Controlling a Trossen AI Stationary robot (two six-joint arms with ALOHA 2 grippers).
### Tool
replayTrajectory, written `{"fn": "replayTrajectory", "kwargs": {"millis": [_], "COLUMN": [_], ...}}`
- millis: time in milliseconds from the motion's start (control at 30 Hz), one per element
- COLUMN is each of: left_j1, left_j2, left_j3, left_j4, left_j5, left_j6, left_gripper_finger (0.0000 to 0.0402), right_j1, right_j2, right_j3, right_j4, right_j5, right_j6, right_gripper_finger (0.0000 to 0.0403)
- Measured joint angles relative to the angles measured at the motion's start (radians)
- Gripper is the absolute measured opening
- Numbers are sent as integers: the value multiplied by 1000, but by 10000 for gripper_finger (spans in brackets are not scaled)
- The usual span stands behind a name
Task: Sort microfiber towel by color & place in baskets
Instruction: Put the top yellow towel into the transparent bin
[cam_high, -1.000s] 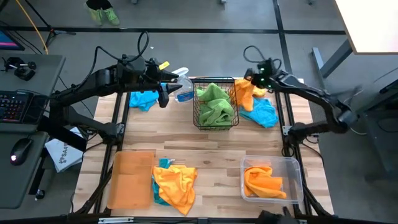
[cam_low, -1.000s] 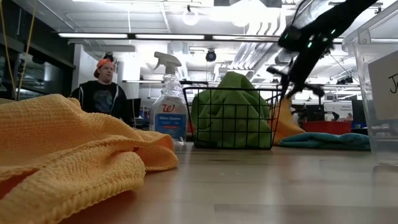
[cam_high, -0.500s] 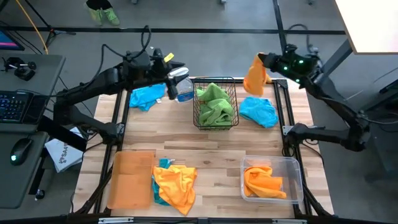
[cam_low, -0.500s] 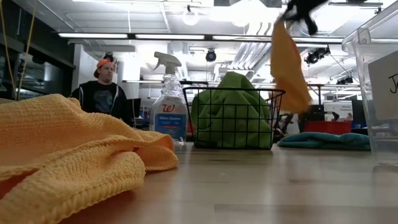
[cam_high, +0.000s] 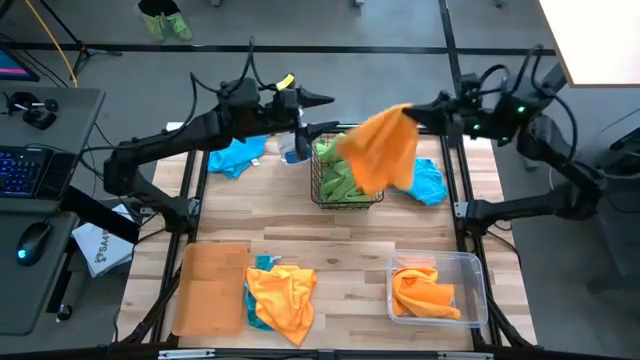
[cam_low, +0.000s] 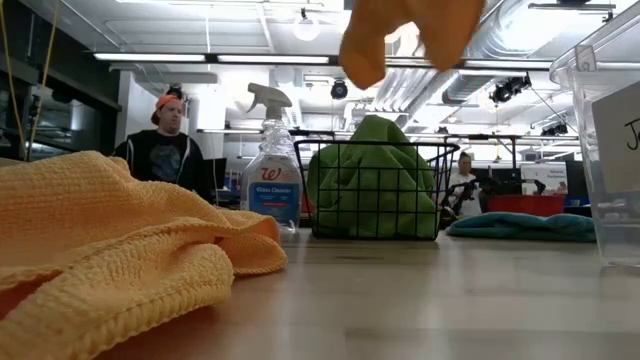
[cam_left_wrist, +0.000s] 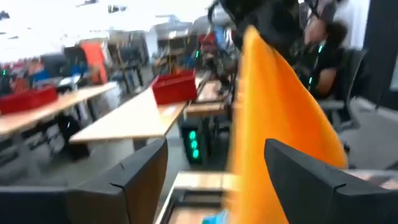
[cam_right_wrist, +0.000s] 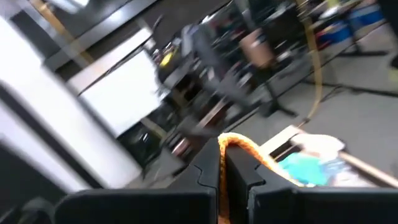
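Below the right gripper, clamped on an orange towel, green cloths fill the mesh basket; left gripper gapes; several towels remain unsorted.

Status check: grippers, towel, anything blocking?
Right gripper shut on orange towel, airborne over wire basket. Left gripper open, raised beside it, empty. Nothing blocking.

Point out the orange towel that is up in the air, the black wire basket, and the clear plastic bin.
orange towel (cam_high: 380, 150): high view, middle of the hanging cloth.
black wire basket (cam_low: 372, 220): low view, front mesh wall.
clear plastic bin (cam_high: 478, 272): high view, right rim.
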Motion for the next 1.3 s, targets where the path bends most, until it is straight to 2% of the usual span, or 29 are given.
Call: {"fn": "replayTrajectory", "kwargs": {"millis": [100,233,300,500,700,833,1033,1133,1300], "left_j1": [1,-5,-18,-62,-104,-129,-166,-167,-158], "left_j2": [2,2,2,3,51,81,98,95,96], "left_j3": [0,0,0,0,0,0,0,0,0], "left_j4": [30,29,31,60,115,161,150,156,147], "left_j5": [61,262,298,302,213,220,225,225,224], "left_j6": [-66,-189,-215,-248,-245,-267,-217,-217,-216], "left_gripper_finger": [275,288,289,289,289,289,285,262,193], "right_j1": [70,121,136,167,213,223,226,226,226], "right_j2": [43,116,153,221,267,283,278,275,273], "right_j3": [9,24,38,105,182,220,249,249,249], "right_j4": [23,61,74,76,76,75,21,13,7], "right_j5": [10,18,4,-27,-70,-71,-70,-69,-69], "right_j6": [-18,-44,-64,-112,-149,-160,-181,-181,-199], "right_gripper_finger": [0,0,0,0,0,0,0,0,0]}}
